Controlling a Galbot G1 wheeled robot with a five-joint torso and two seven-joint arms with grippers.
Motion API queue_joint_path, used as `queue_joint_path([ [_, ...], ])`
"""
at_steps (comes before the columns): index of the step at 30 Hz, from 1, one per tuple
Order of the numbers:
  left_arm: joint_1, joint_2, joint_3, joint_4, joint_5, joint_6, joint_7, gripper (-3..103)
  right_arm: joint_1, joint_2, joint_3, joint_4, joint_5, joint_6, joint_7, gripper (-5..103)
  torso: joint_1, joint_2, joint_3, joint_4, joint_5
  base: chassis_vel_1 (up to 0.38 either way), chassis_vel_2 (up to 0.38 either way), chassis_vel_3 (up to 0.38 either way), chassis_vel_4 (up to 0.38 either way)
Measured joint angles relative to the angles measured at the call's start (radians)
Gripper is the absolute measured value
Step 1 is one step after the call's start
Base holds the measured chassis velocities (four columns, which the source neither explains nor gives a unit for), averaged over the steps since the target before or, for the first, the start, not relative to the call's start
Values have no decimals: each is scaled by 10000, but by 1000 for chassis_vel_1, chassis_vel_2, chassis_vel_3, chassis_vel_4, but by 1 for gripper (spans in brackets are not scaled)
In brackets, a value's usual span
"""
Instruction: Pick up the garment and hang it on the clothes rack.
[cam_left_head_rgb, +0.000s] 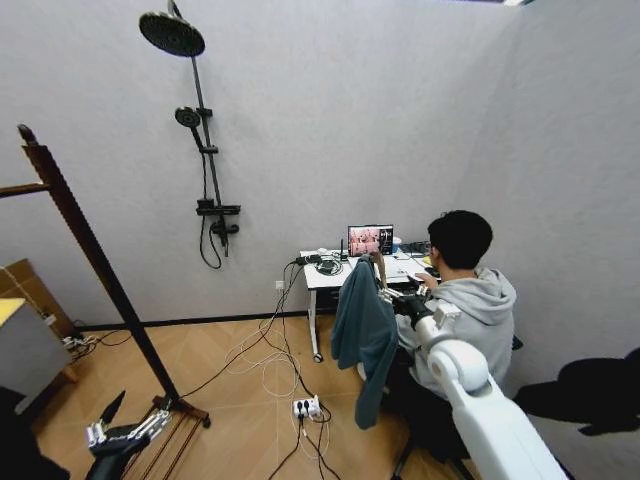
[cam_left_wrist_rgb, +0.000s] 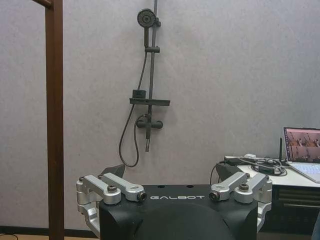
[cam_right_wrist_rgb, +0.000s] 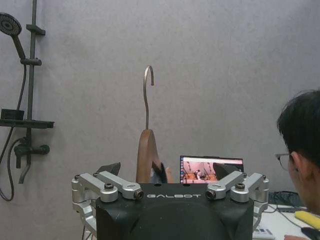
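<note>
The teal-blue garment (cam_left_head_rgb: 363, 335) hangs in mid-air on a wooden hanger (cam_right_wrist_rgb: 145, 155), just left of a seated person. My right gripper (cam_left_head_rgb: 402, 298) is at its collar, open by the hanger. In the right wrist view the hanger and its metal hook (cam_right_wrist_rgb: 148, 95) rise up from my right gripper (cam_right_wrist_rgb: 166, 170). The clothes rack (cam_left_head_rgb: 95, 265) stands far left as a leaning dark red-brown post, with its low shelf (cam_left_head_rgb: 170, 440) by my left gripper (cam_left_head_rgb: 122, 428). That gripper is open and holds nothing. In the left wrist view my left gripper (cam_left_wrist_rgb: 170, 171) faces the wall beside the rack post (cam_left_wrist_rgb: 54, 125).
A person (cam_left_head_rgb: 468, 300) sits at a white desk (cam_left_head_rgb: 330, 275) with a laptop (cam_left_head_rgb: 370, 240), right behind the garment. A shower fixture (cam_left_head_rgb: 205, 150) is mounted on the back wall. Cables and a power strip (cam_left_head_rgb: 306, 407) lie on the wooden floor. Boxes (cam_left_head_rgb: 30, 300) stand at the left.
</note>
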Motion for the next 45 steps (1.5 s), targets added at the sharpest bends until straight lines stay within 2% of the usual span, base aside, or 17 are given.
queue_joint_path([
  [7, 0, 0, 0, 0, 0, 0, -1, 100, 1723, -578, -998, -1215, 208, -49, -652, 100, -3, 1, -1, 1, -3, 0, 0, 0, 0],
  [13, 1, 0, 0, 0, 0, 0, -1, 100, 2320, -525, -1628, -1951, 464, -160, -591, 100, -5, 1, -2, 3, -2, 0, 0, 0, 0],
  [15, 1, 0, 0, 0, 0, 0, -1, 100, 2458, -415, -1784, -2139, 482, -370, -308, 102, -4, 1, -1, 2, -2, 0, 0, 0, 0],
  [17, 0, 0, 0, 0, 0, 0, -1, 100, 2475, -388, -1806, -2203, 459, -385, -288, 99, -4, 1, -2, 2, -2, 0, 0, 0, 0],
  [19, 1, 0, 0, 0, 0, 0, -1, 100, 2484, -372, -1817, -2312, 405, -386, -329, 89, -4, 2, -2, 0, -2, 0, 0, 0, 0],
  [22, 1, 0, 0, 0, 0, 0, -1, 100, 2484, -367, -1815, -2343, 432, -383, -365, 83, -5, 2, -2, 0, -2, 0, 0, 0, 0],
  [23, 1, 0, 0, 0, 0, 0, 0, 100, 2482, -362, -1805, -2361, 458, -377, -377, 72, -5, 2, -2, 0, -2, 0, 0, 0, 0],
  [25, 0, 0, 0, 0, 0, 0, -1, 100, 2483, -367, -1788, -2388, 462, -359, -400, 72, -5, 3, -2, 1, -2, 0, 0, 0, 0],
  [27, 0, 0, 0, 0, 0, 0, 0, 100, 2483, -413, -1749, -2452, 456, -292, -483, 61, -5, 2, -2, 1, -2, 0, 0, 0, 0],
  [28, 0, 0, 0, 0, 0, 0, 0, 100, 2483, -413, -1749, -2452, 456, -292, -483, 61, -5, 2, -2, 1, -2, 0, 0, 0, 0],
  [33, 0, 0, 0, 0, 0, 0, -1, 100, 2436, -582, -1610, -2503, 441, -136, -704, 40, -4, 3, -2, 0, -2, 0, 0, 0, 0],
  [34, 0, 0, 0, 0, 0, 0, -1, 100, 2436, -582, -1610, -2503, 441, -136, -704, 40, -4, 3, -2, 0, -2, 0, 0, 0, 0],
  [35, 1, 0, 0, 0, 0, 0, 0, 100, 2423, -652, -1578, -2464, 438, -100, -809, 29, -5, 2, -2, 0, -1, 0, 0, 0, 0],
  [40, 1, 0, 0, 0, 0, 0, -1, 100, 2402, -760, -1547, -2345, 447, -53, -984, 24, -5, 2, -2, 1, -2, 0, 0, 0, 0],
  [41, 0, 0, 0, 0, 0, 0, 0, 100, 2393, -783, -1544, -2300, 460, -42, -1030, 13, -5, 2, -2, 1, -1, 0, 0, 0, 0],
  [42, 1, 0, 0, 0, 0, 0, -1, 100, 2302, -848, -1523, -2119, 592, -51, -1031, 10, -5, 2, -2, 1, -2, 0, 0, 0, 0],
  [45, 0, 0, 0, 0, 0, 0, 0, 100, 2181, -908, -1483, -1976, 674, -54, -1025, 10, -5, 3, -2, 0, -1, 0, 0, 0, 0],
])
